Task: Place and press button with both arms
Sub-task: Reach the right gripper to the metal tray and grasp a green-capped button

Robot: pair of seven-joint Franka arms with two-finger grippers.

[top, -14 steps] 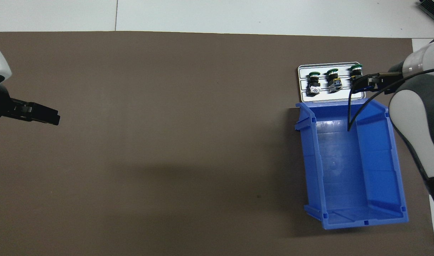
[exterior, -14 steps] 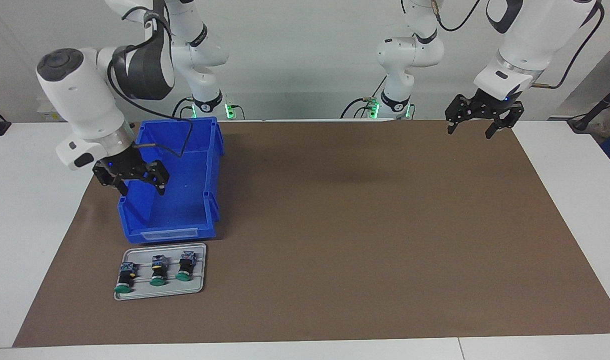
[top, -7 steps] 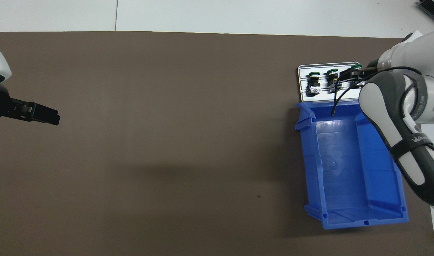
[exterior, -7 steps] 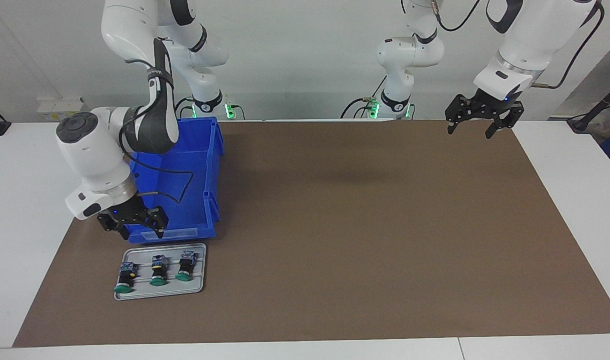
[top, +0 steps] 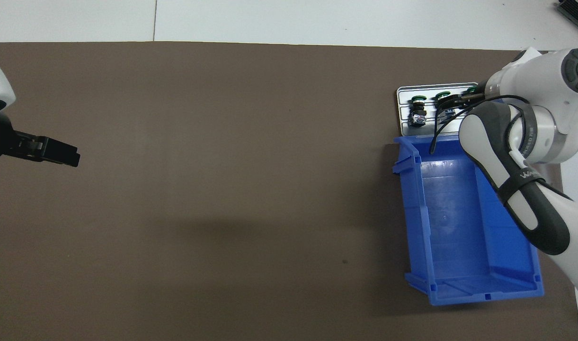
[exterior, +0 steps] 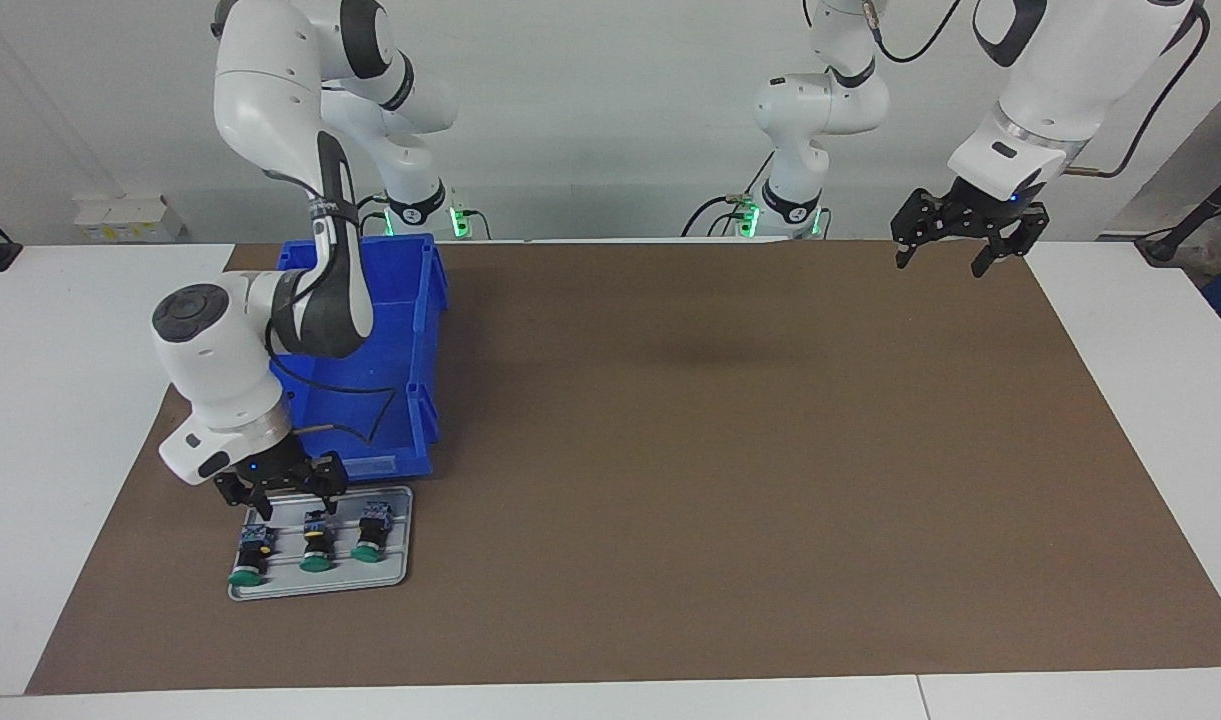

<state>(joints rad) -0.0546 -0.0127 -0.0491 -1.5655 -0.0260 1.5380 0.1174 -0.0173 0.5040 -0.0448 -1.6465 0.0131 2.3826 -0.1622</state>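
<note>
At the robots' edge of the table (exterior: pixel 50 400), on the brown mat (exterior: pixel 720 450), with twelve o'clock pointing away from the robots, we start with the blue bin (exterior: pixel 425 330) at the right arm's end. It has nothing in it that shows. Out at nine o'clock from the bin, well apart, the left end effector (exterior: pixel 955 255) hangs over the mat, fingers spread and empty, and that arm waits.

Now the action: the right end effector (exterior: pixel 282 492) hangs low over the tray (exterior: pixel 395 562), fingers apart, nothing between them.

On the tray lie three buttons side by side, each on its side. The end button (exterior: pixel 248 553) sits at about three o'clock from the end effector, the middle button (exterior: pixel 315 540) almost straight under it, the third button (exterior: pixel 372 535) out toward nine. All are close below it, so the right arm is by far the nearer.

Every long axis runs six to twelve, with bluish terminals at six and green caps pointing to twelve. By my reading, the fingers need to straddle a black body across that axis. Whether it is going for the end one or the middle one, I cannot tell.
</note>
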